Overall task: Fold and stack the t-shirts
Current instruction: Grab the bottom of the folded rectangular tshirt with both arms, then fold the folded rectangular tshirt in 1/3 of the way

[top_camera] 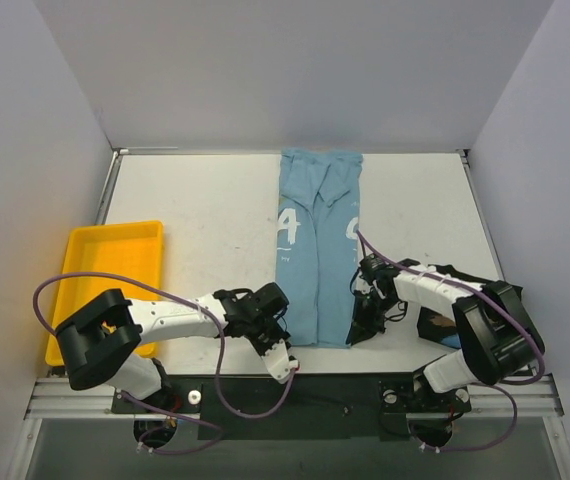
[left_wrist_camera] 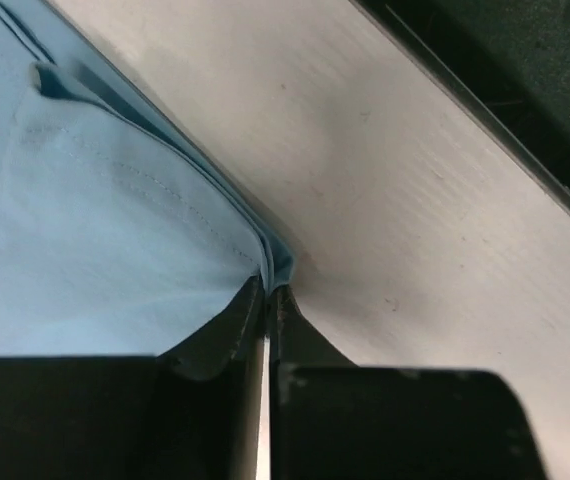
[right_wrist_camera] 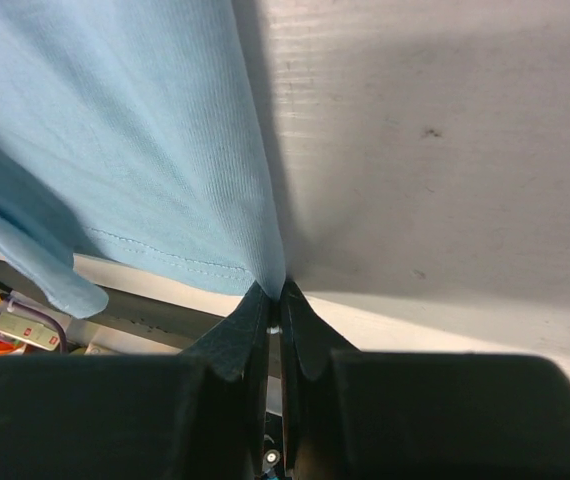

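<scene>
The light blue t-shirt (top_camera: 315, 250) lies folded into a long narrow strip down the middle of the table, white numbers showing. My left gripper (top_camera: 273, 322) is shut on the shirt's near left corner (left_wrist_camera: 270, 262). My right gripper (top_camera: 360, 322) is shut on the shirt's near right corner (right_wrist_camera: 265, 270). Both hold the cloth near the table's front edge. A black t-shirt (top_camera: 445, 318) with pale print lies mostly hidden under my right arm at the near right.
A yellow plastic tray (top_camera: 110, 270) sits at the left of the white table (top_camera: 205, 220). Grey walls close in the back and both sides. The table's front edge and a dark rail (left_wrist_camera: 525, 110) lie just on the near side of the grippers.
</scene>
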Action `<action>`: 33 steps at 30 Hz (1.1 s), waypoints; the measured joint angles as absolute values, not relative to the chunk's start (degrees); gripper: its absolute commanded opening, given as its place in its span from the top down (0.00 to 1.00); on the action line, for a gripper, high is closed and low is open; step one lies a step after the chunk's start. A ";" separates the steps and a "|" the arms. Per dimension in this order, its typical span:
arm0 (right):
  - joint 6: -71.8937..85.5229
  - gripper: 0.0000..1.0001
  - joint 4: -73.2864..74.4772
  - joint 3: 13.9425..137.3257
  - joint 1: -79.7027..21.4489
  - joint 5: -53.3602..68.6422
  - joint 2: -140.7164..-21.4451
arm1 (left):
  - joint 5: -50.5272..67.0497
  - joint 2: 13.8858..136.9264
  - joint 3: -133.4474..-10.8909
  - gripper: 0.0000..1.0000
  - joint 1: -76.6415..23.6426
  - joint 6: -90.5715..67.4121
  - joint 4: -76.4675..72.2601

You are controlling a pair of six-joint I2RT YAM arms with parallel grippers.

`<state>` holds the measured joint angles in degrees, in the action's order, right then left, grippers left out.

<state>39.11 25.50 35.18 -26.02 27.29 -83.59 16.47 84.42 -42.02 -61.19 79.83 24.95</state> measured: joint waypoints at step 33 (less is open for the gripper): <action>34.00 1.00 51.03 63.35 -18.87 27.66 -76.88 | 27.03 89.67 -78.70 1.00 -42.11 42.63 53.21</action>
